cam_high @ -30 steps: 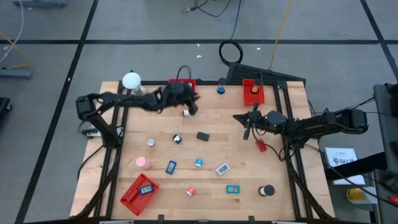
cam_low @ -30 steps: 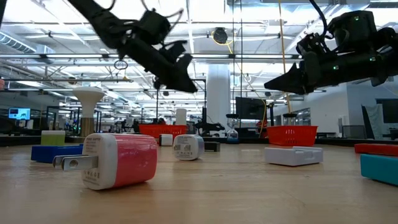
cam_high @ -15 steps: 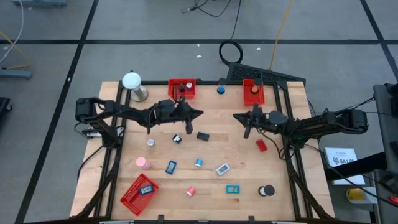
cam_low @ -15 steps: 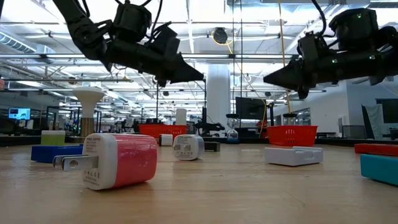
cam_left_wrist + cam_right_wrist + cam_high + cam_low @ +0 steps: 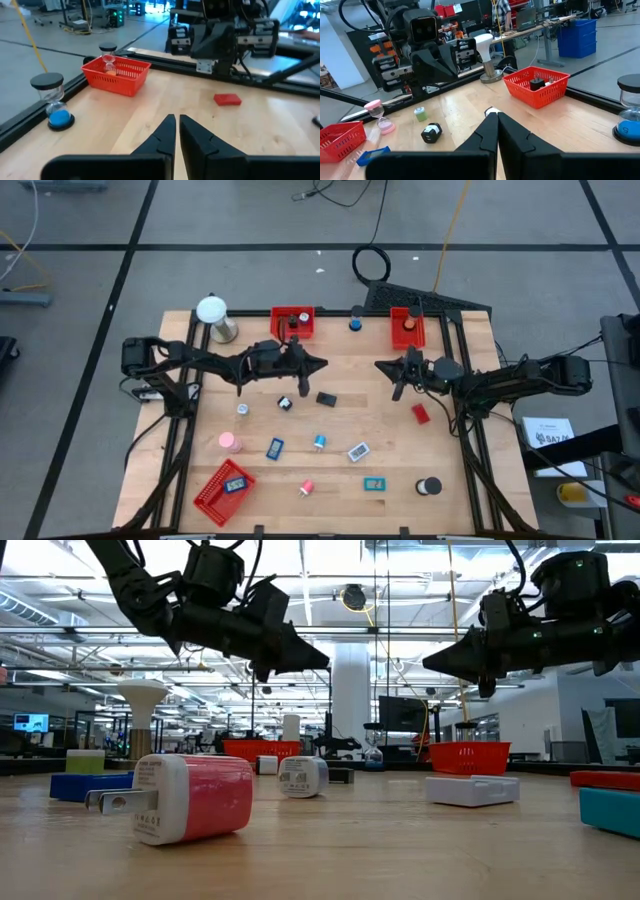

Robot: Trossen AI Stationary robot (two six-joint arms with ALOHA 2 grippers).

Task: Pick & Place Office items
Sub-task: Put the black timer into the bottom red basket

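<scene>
Small office items lie scattered on the wooden table: a pink charger (image 5: 230,442), a blue flat piece (image 5: 274,448), a blue roll (image 5: 319,442), a white flat piece (image 5: 358,451), a black piece (image 5: 326,398) and a red piece (image 5: 420,414). My left gripper (image 5: 320,363) hangs above the table's middle, near the far red tray (image 5: 292,322). It points level toward the right, shut and empty (image 5: 176,122). My right gripper (image 5: 380,367) faces it from the right, also shut and empty (image 5: 493,116). Both are well above the table (image 5: 322,665) (image 5: 428,663).
A second red tray (image 5: 407,327) stands at the far right and a third (image 5: 224,488) at the near left. A white ball on a stand (image 5: 213,315) is at the far left, and a blue hourglass (image 5: 354,324) sits between the far trays. Black rails (image 5: 470,460) border the table's sides.
My left gripper has come away from over the far red tray toward the table's middle. It tipped from slanting downward to nearly level, then held still. The tray, hidden by the arm before, now shows. My right gripper has rolled slightly in place.
</scene>
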